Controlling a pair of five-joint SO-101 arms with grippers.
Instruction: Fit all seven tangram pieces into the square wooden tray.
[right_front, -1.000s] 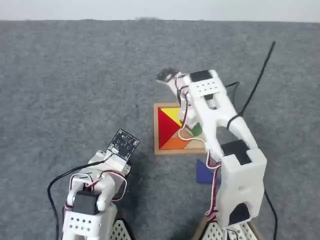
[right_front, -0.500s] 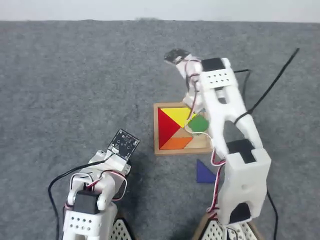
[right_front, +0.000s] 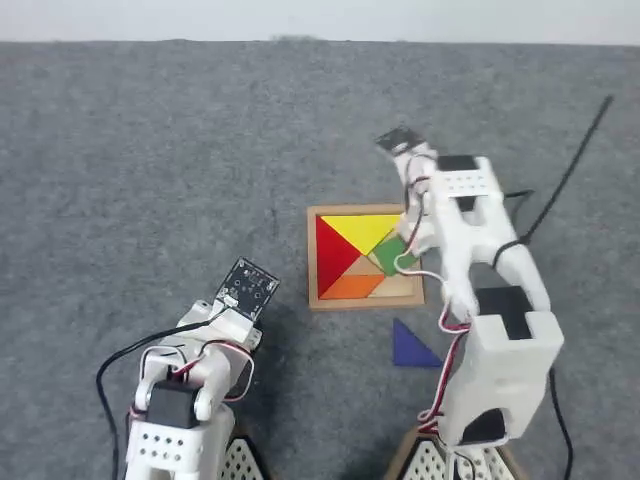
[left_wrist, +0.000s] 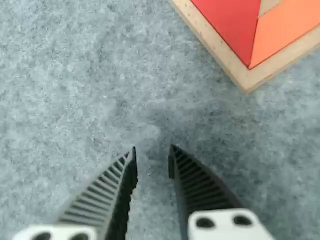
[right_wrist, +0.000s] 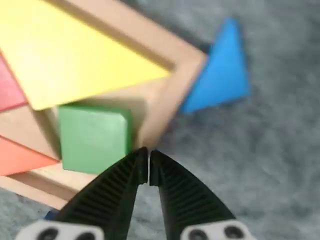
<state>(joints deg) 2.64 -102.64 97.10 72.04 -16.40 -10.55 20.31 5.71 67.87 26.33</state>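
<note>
Seemingly the green square (right_front: 392, 252) lies skewed at the right side of the tray (right_front: 313, 260), mid-frame; the right hand (right_wrist: 149, 157), pinched shut and empty beside it, could knock it further askew, blocking remaining pieces.

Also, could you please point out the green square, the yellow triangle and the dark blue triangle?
green square (right_wrist: 92, 137), right wrist view, middle of its top face.
yellow triangle (right_front: 362, 229), high view, middle of its face.
dark blue triangle (right_front: 409, 349), high view, its centre.
</note>
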